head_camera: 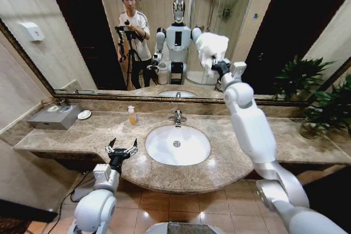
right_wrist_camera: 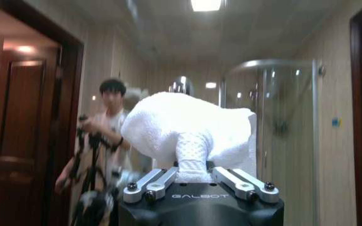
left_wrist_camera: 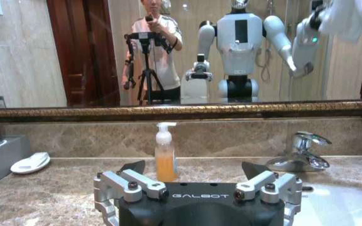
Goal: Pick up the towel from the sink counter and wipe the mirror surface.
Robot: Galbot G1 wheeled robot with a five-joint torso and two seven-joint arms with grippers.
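- Nearest the head camera, the left claw (head_camera: 122, 147) hovers low over the front edge of the long brown-beige speckled marble bench (head_camera: 66, 138), just left of the oval white basin (head_camera: 177, 144); its fingers are spread wide with nothing between them.
- From the left wrist, that spread claw (left_wrist_camera: 195, 170) faces a clear pump bottle of orange soap (left_wrist_camera: 164, 154), a chrome faucet (left_wrist_camera: 299, 153) and a small white round dish (left_wrist_camera: 30, 162) on the bench.
- Raised high, the right claw (head_camera: 219, 67) is pinching the small white bunched cloth towel (head_camera: 211, 47) up at the large bronze-framed wall mirror (head_camera: 82, 36), above the faucet.
- From the right wrist, the towel (right_wrist_camera: 187, 129) bulges out over the claw (right_wrist_camera: 193, 173), its fingers pressed onto a fold.
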